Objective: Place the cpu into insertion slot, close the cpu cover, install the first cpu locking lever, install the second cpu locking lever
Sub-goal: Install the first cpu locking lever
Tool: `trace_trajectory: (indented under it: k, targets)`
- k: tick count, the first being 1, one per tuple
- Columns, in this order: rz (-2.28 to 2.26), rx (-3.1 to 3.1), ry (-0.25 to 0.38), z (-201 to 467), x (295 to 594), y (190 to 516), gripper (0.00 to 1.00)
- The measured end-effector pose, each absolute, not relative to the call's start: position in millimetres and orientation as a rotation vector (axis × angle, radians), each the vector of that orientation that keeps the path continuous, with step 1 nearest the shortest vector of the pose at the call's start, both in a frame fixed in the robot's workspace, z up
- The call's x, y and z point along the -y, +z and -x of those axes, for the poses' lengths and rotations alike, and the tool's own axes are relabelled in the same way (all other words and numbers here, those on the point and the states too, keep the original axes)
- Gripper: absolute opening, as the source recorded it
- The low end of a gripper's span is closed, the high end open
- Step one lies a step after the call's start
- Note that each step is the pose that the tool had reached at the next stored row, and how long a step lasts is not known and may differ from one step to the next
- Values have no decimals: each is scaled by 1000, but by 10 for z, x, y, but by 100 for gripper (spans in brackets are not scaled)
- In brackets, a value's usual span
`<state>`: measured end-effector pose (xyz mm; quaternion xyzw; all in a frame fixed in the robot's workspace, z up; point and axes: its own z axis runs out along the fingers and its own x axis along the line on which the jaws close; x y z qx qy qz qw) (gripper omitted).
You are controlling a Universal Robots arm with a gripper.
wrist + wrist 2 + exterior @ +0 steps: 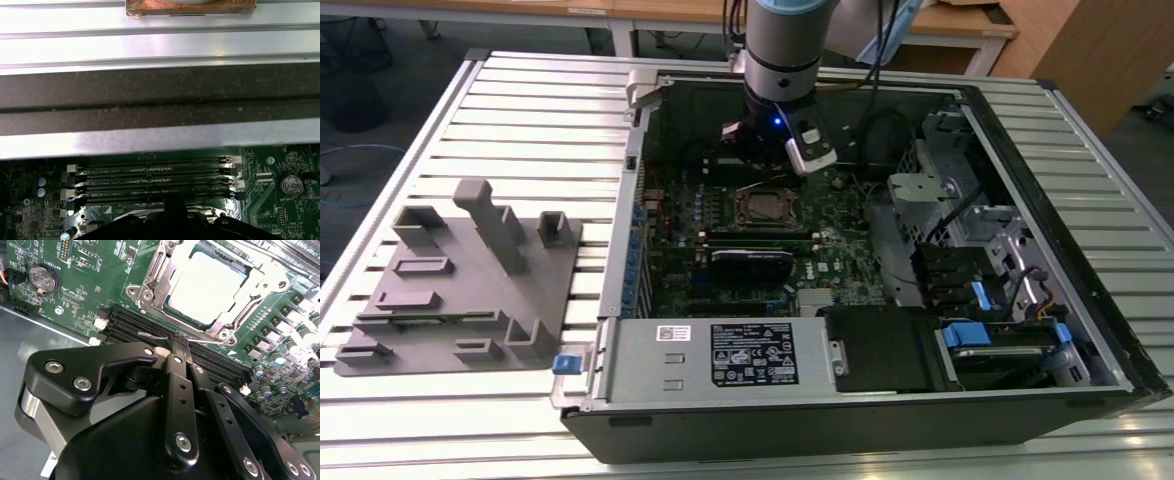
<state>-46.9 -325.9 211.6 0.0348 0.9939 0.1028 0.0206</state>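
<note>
Centrally, cpu (207,285) seated in insertion slot (761,207) under lowered cpu cover (156,277). On the far side, gripper (176,342) clenched at thin locking lever (150,334), possibly pinching it. Risk: slipping off the springy lever, scraping memory slots (132,322) just beside. Little room toward far case wall (160,115); open above.

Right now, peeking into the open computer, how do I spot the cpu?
Look inside the open computer case at the green circuit board. On it sits a square silvery frame, the cpu cover, and the cpu is the flat square in its window. Its plain pale metal face sets it apart from the long black memory slots beside it.
</note>
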Motion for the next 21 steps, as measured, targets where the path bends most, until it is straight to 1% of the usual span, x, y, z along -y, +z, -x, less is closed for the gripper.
trace_trajectory:
  k: [21]
  targets:
    - [-225, -3068, 316, 468, 3231, 2095, 10]
